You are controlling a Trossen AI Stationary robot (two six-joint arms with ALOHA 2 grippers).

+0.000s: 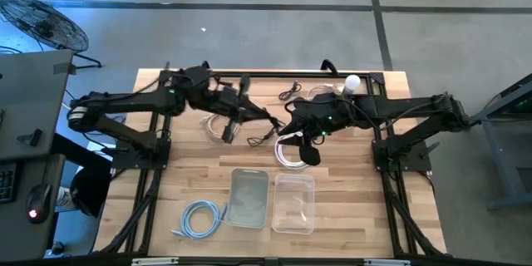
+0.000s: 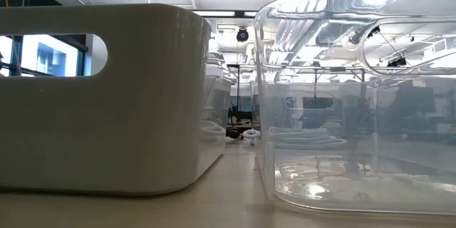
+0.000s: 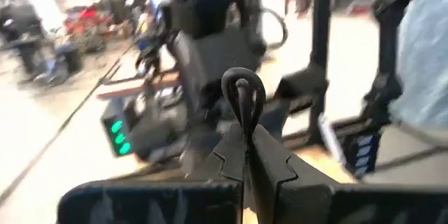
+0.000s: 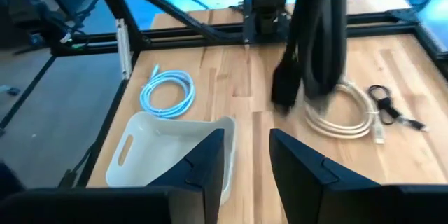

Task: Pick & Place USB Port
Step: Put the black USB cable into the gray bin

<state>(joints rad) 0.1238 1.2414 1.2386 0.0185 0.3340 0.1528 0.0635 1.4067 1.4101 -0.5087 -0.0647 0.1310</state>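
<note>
A thin black USB cable [image 1: 259, 136] hangs in the air above the table's middle, and one bend of it [image 3: 241, 87] sticks out past my left gripper [image 3: 245, 140]. My left gripper [image 1: 270, 120] is shut on that cable, above the table's middle. My right gripper [image 1: 308, 151] faces it from the right and is open [image 4: 248, 161], touching nothing. In the right wrist view a dark blurred cable [image 4: 315, 49] hangs in front of the fingers. A white cable coil [image 1: 287, 154] lies below the two grippers. My left gripper pinches the black cable between its two shut fingers, just below a small loop [image 3: 241, 91] that stands out past the fingertips. The fingers reach level from the table's left. The rest of the cable trails down, and its end [image 1: 253, 140] is in the air.
An opaque white bin [image 1: 248, 197] and a clear bin [image 1: 293, 202] stand side by side near the table's near edge. A blue cable coil [image 1: 202, 217] lies left of them. Another white coil [image 1: 223, 127] and a black cable [image 1: 291, 93] lie toward the far side.
</note>
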